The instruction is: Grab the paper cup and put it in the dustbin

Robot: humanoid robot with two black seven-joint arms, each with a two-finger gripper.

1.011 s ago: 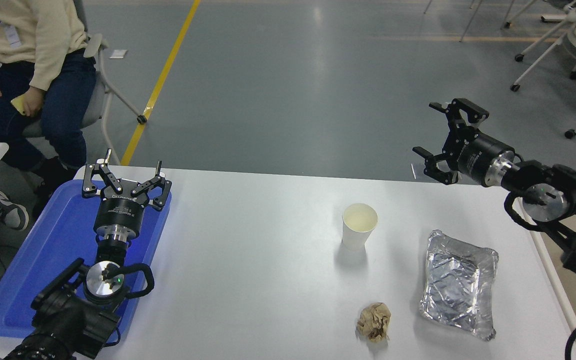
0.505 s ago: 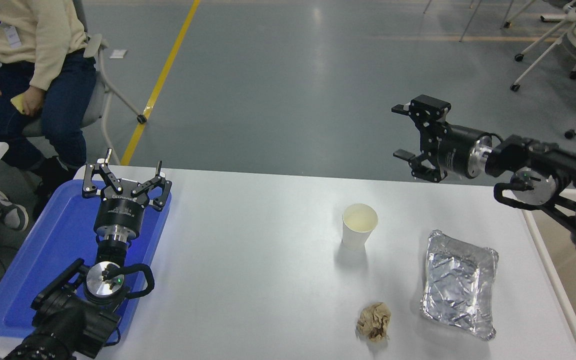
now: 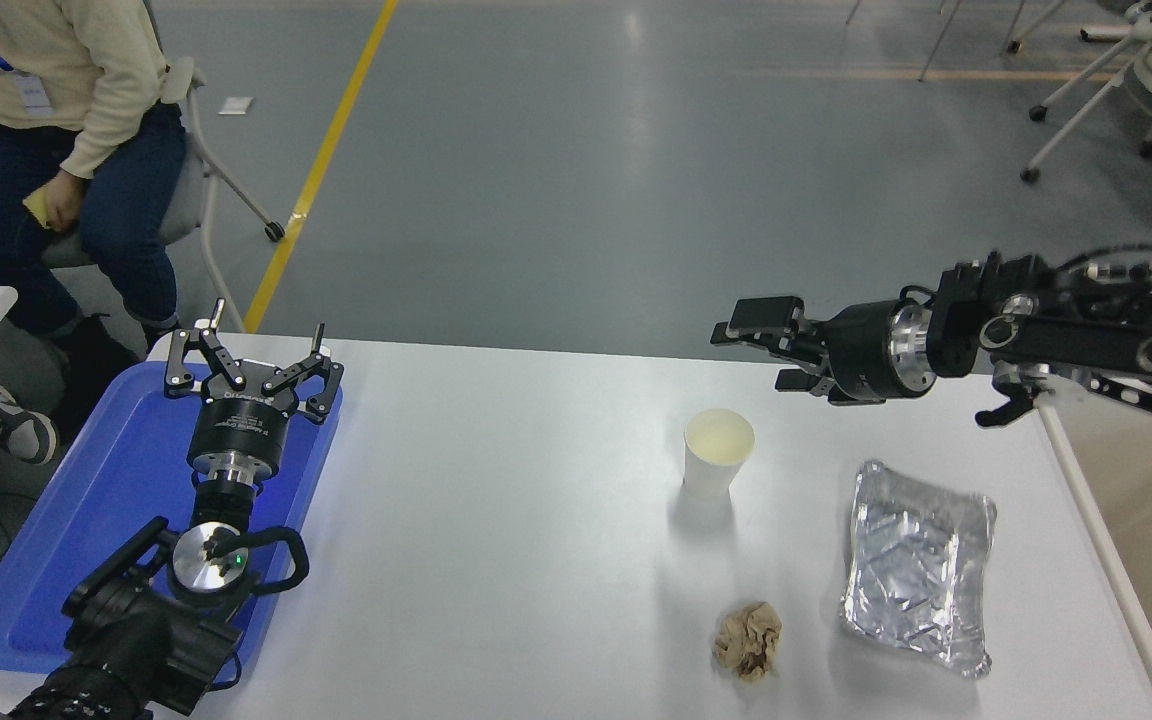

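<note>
Swung leftward from the right edge, the right pincer (image 3: 771, 350), jaws parted and empty, hovers just upper right of the upright paper cup (image 3: 719, 453); the left pincer (image 3: 254, 352) rests spread, far off.

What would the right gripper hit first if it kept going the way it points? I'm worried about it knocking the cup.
The right gripper points leftward, above and behind the paper cup. Straight on, the way looks free over the bare table; it would probably miss the cup, though depth is unclear.
</note>
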